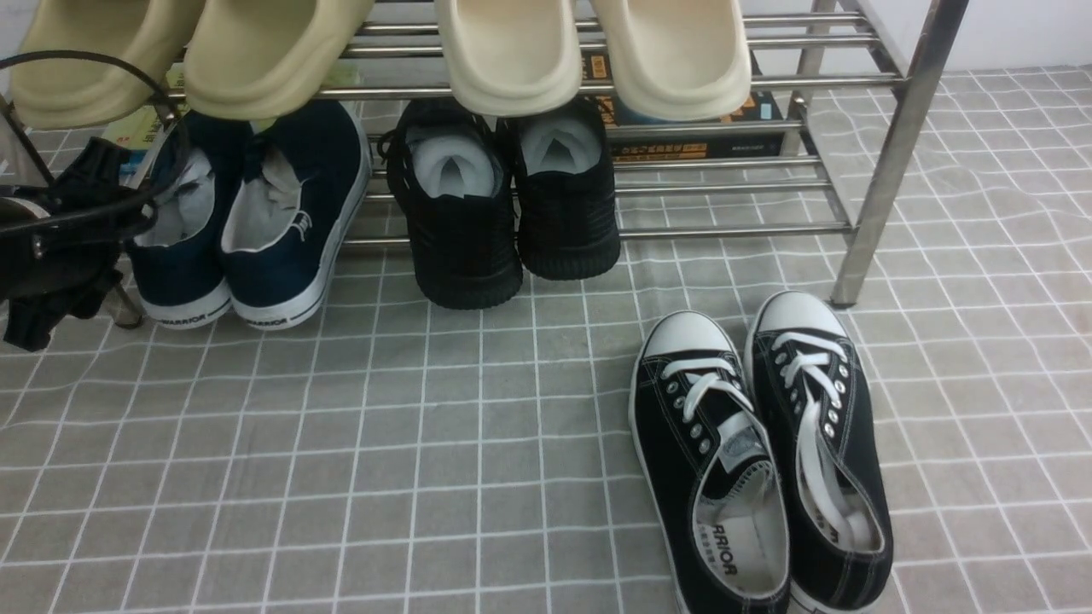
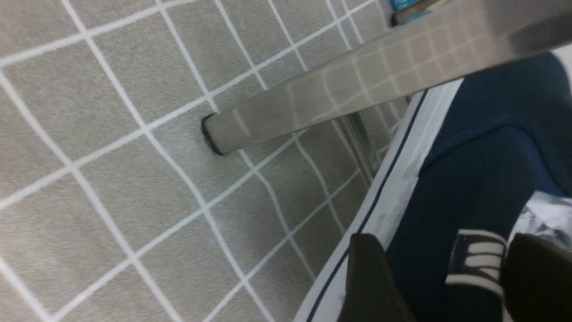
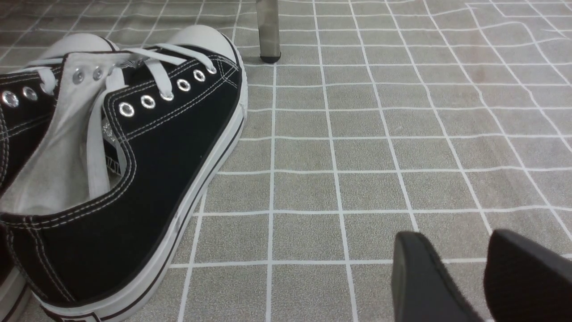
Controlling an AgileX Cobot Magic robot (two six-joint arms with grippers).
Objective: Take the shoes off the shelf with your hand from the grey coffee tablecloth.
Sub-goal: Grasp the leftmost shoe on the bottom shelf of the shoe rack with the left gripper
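Note:
The navy shoes (image 1: pixel 256 222) sit side by side on the lower tier of the steel shelf (image 1: pixel 896 153), at its left end, heels hanging over the grey coffee tablecloth (image 1: pixel 478 443). My left hand (image 1: pixel 119 239), black with a looping cable, is against the outer shoe. In the left wrist view my left gripper (image 2: pixel 449 250) is open and straddles that shoe's (image 2: pixel 473 179) side wall: one finger outside the white sole, one by the paper stuffing. A shelf leg (image 2: pixel 339 89) stands close by. My right gripper (image 3: pixel 458 241) hangs open and empty over the tablecloth (image 3: pixel 357 152).
All-black knit sneakers (image 1: pixel 503 205) stand next to the navy pair on the lower tier. Cream slippers (image 1: pixel 512 51) lie on the top tier. Black lace-up sneakers (image 1: pixel 759 460) lie on the cloth at front right, close to my right gripper (image 3: pixel 134 156). A box (image 1: pixel 691 141) lies behind.

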